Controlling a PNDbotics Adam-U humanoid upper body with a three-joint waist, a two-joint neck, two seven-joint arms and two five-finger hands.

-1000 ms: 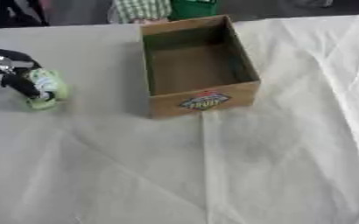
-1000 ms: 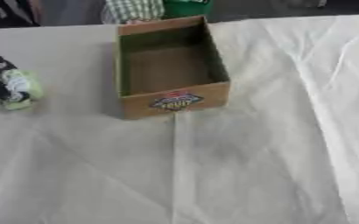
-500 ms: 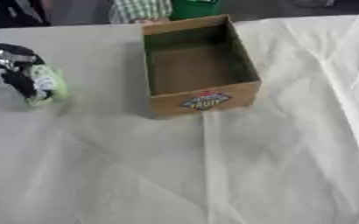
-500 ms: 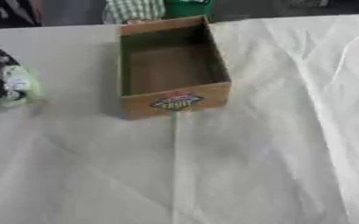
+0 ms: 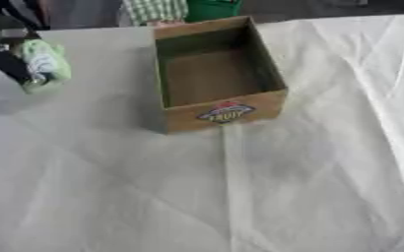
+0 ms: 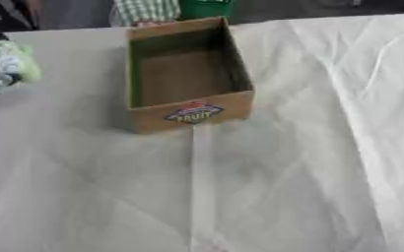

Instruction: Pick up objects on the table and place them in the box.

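Table (image 5: pixel 309 187): white cloth, creased, with a long fold running down from the box front. Nothing else on it that I can see on my side of the box.

Box (image 5: pixel 218 74): open cardboard carton with a fruit label on its near wall, well to the right of my working fingers. Interior looks bare, so nothing has been delivered yet. It sits where it did a second ago, allowing for the head tilting.

Left hand (image 5: pixel 7 61): at the far left edge, black fingers curled round the object, clasping it. It has come up and away from the cloth over the last second; a soft shadow now lies below it on the table.

Object (image 5: pixel 43 61): pale green and white, soft-looking, possibly a small plush or pouch; too blurred to name. It is held against the fingers on their box side, and appears clear of the table.

Right hand: not visible in either view.

Meaning for the task: the pick looks complete. What remains, by my reading, is to carry the item rightward over the near-left rim and let go inside.
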